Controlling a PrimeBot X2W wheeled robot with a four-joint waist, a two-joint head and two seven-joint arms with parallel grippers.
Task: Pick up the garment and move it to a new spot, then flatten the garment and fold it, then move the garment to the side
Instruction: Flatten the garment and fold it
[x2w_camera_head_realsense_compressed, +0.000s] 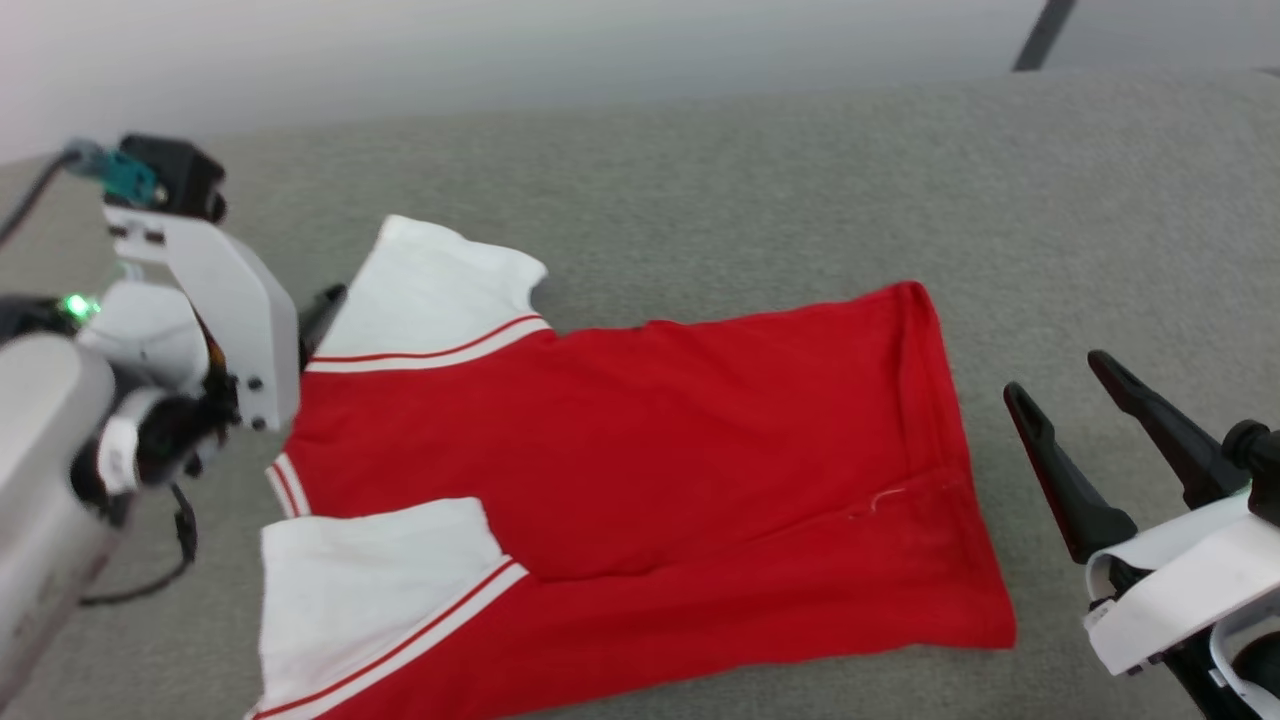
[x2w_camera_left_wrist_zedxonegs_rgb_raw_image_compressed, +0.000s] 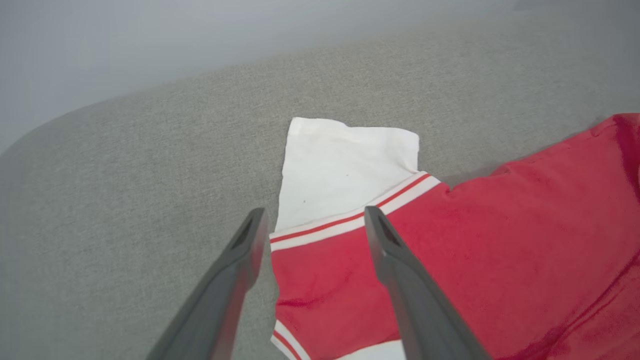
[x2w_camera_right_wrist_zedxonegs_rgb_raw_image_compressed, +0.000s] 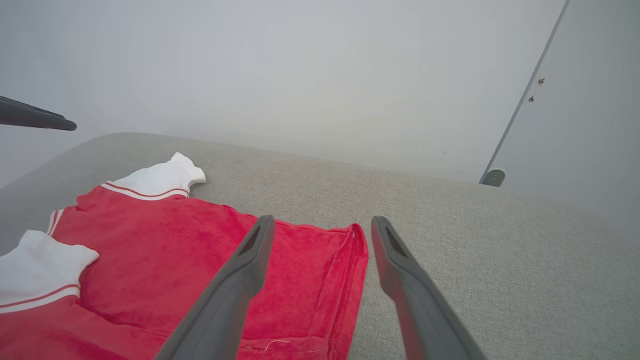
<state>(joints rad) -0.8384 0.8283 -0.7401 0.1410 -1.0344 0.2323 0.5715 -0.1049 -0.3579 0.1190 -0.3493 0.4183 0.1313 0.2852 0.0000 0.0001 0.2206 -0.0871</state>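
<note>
The garment (x2w_camera_head_realsense_compressed: 640, 470) lies spread on the grey cushion, plain red side up, collar end to the left and hem to the right. Its two white sleeves point toward the far edge, and the near side of the body is folded over the middle. No lettering shows. My left gripper (x2w_camera_left_wrist_zedxonegs_rgb_raw_image_compressed: 310, 220) hovers open above the far sleeve's stripe trim and shoulder of the garment (x2w_camera_left_wrist_zedxonegs_rgb_raw_image_compressed: 450, 250). My right gripper (x2w_camera_head_realsense_compressed: 1050, 385) stands open just right of the hem, nothing between its fingers; in its wrist view the right gripper (x2w_camera_right_wrist_zedxonegs_rgb_raw_image_compressed: 322, 225) frames the garment's (x2w_camera_right_wrist_zedxonegs_rgb_raw_image_compressed: 165, 260) hem corner.
The grey fabric cushion (x2w_camera_head_realsense_compressed: 750, 180) stretches all around the shirt, with bare room beyond it and to the right. A pale wall (x2w_camera_right_wrist_zedxonegs_rgb_raw_image_compressed: 300, 75) rises behind the cushion, with a dark strip (x2w_camera_head_realsense_compressed: 1040, 35) at the far right.
</note>
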